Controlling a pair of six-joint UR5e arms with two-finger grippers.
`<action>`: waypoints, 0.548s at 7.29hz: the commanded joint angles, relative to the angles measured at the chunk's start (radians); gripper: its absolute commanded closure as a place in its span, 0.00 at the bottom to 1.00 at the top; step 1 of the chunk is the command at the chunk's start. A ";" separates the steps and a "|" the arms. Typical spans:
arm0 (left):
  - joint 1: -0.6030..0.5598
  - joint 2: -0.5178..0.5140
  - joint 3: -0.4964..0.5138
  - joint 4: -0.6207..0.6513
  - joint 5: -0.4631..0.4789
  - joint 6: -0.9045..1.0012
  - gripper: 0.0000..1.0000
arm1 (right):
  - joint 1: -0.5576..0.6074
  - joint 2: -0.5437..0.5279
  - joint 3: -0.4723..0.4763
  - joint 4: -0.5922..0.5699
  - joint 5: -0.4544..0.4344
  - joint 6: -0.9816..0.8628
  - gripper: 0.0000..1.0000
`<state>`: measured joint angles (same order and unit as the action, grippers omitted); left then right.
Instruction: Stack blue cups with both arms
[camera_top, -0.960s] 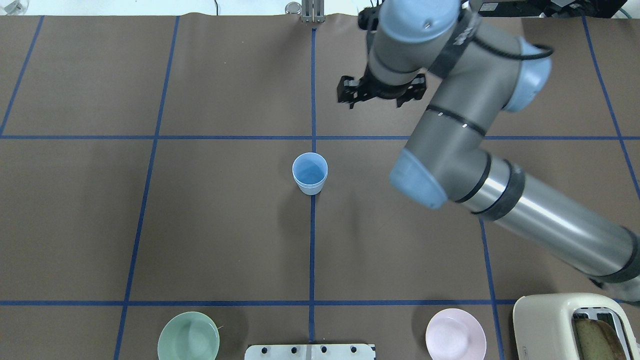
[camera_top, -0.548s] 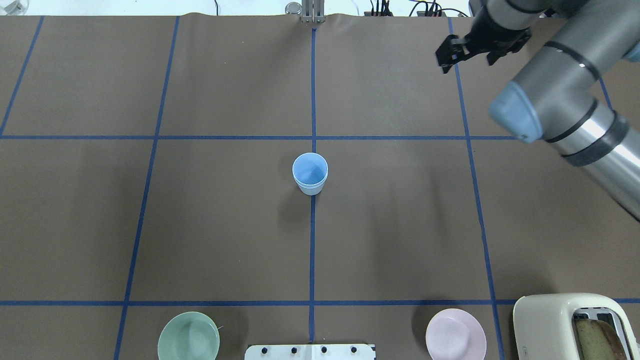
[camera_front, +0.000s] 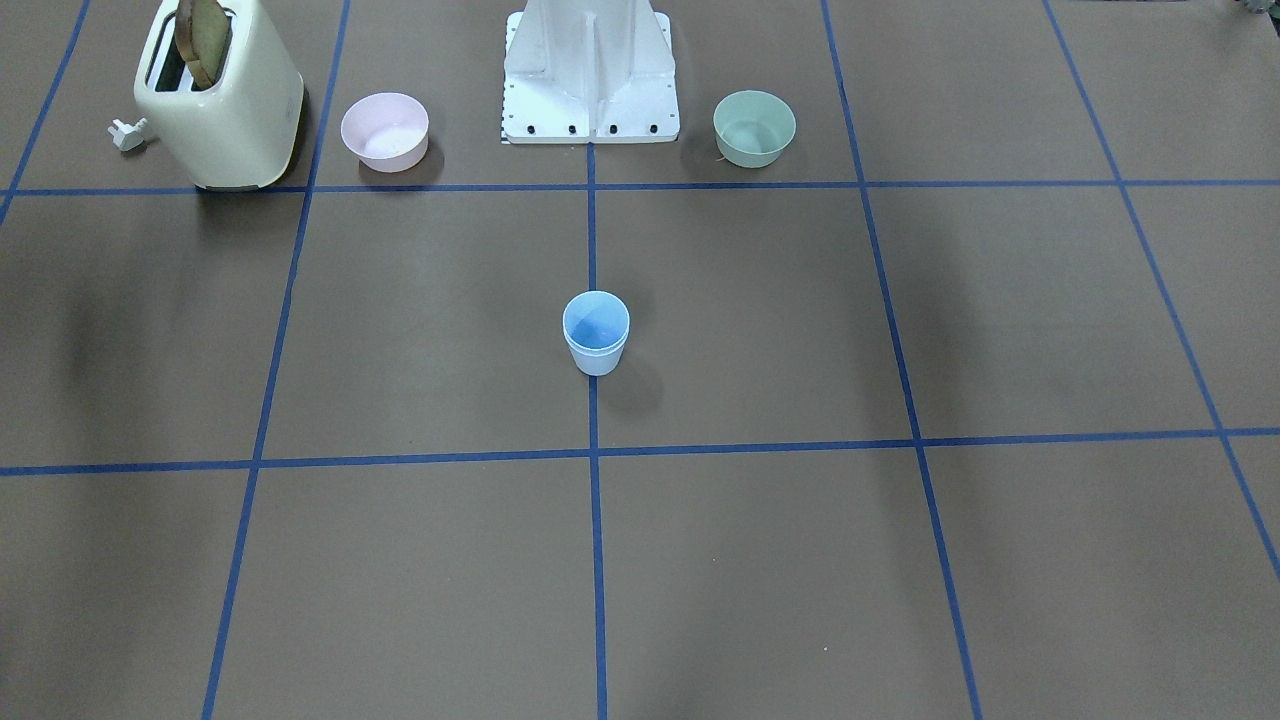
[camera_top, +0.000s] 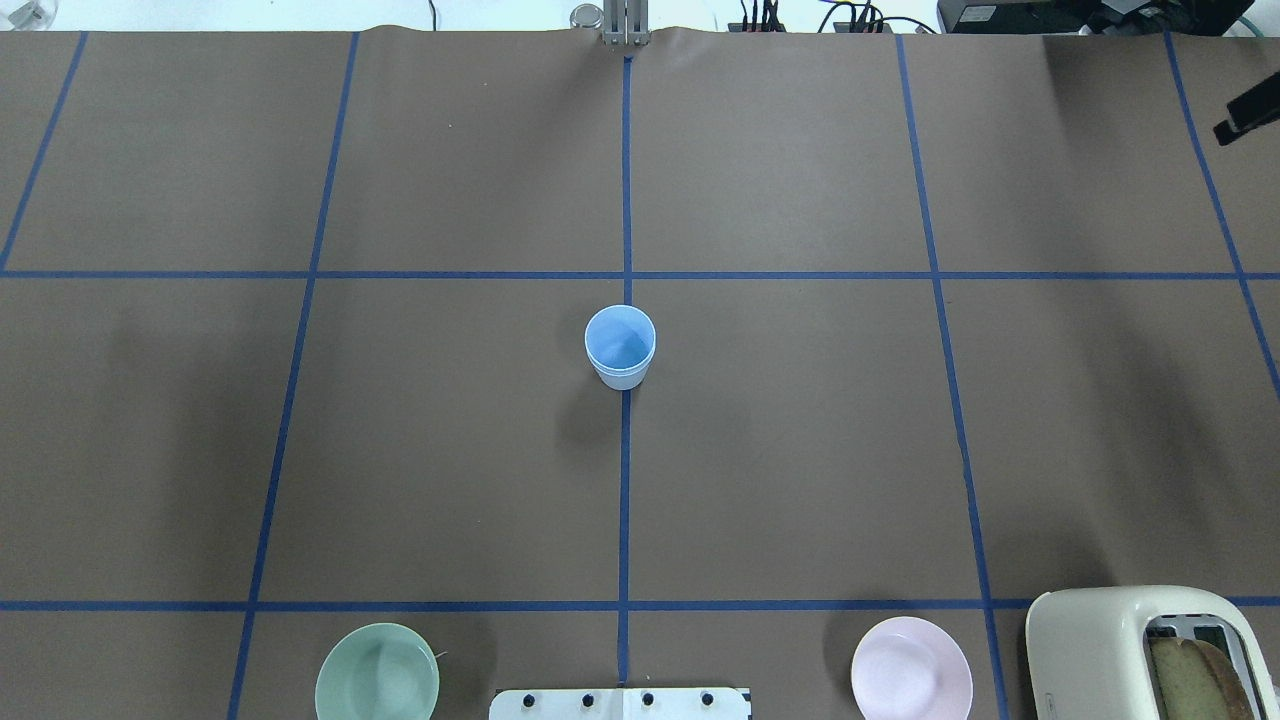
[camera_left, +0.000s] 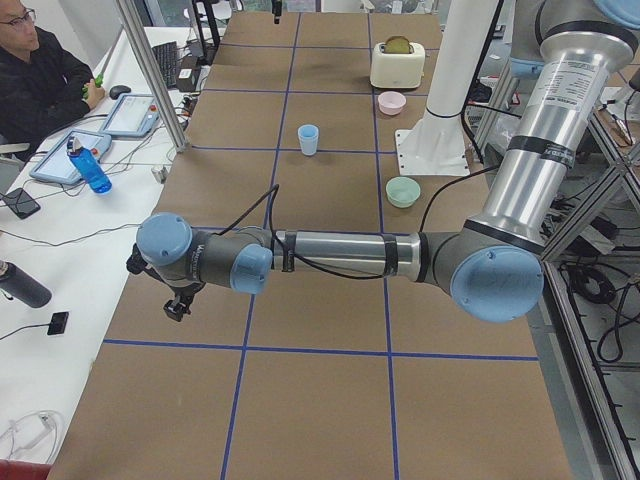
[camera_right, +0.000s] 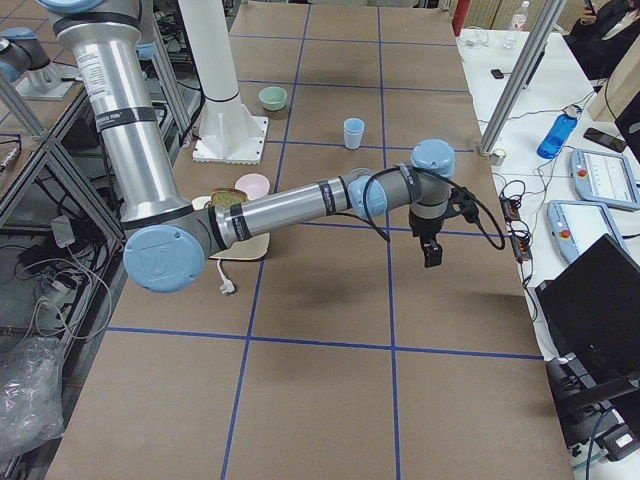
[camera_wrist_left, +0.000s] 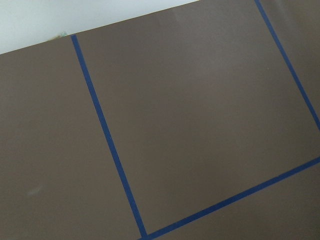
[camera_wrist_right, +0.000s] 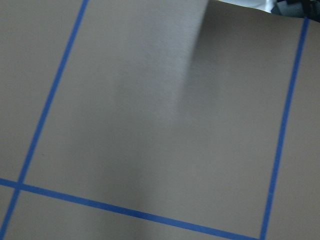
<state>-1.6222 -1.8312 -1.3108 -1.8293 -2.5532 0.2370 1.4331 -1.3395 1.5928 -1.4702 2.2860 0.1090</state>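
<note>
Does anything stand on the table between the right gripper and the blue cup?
Nothing visible does. From the right gripper to the blue cup there is only brown table; the pink bowl sits aside, near the robot's base.

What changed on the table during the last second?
The right arm swung away to the robot's right, nearly leaving the overhead view; the right gripper carries nothing. The blue cups, apparently nested, the green bowl, pink bowl and toaster stayed put.

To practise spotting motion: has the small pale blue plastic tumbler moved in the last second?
No. The tumbler sits on the central blue tape line, its rim just as far below the horizontal tape line as before.
</note>
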 joint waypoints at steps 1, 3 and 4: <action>-0.005 0.155 -0.138 -0.085 -0.002 0.002 0.03 | 0.128 -0.101 -0.028 0.042 0.090 -0.139 0.00; -0.025 0.313 -0.296 -0.081 0.001 -0.004 0.03 | 0.165 -0.130 -0.002 0.042 0.096 -0.140 0.00; -0.027 0.325 -0.300 -0.085 -0.002 -0.002 0.03 | 0.170 -0.173 0.001 0.047 0.090 -0.152 0.00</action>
<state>-1.6430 -1.5491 -1.5730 -1.9110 -2.5542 0.2371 1.5914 -1.4715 1.5870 -1.4272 2.3808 -0.0311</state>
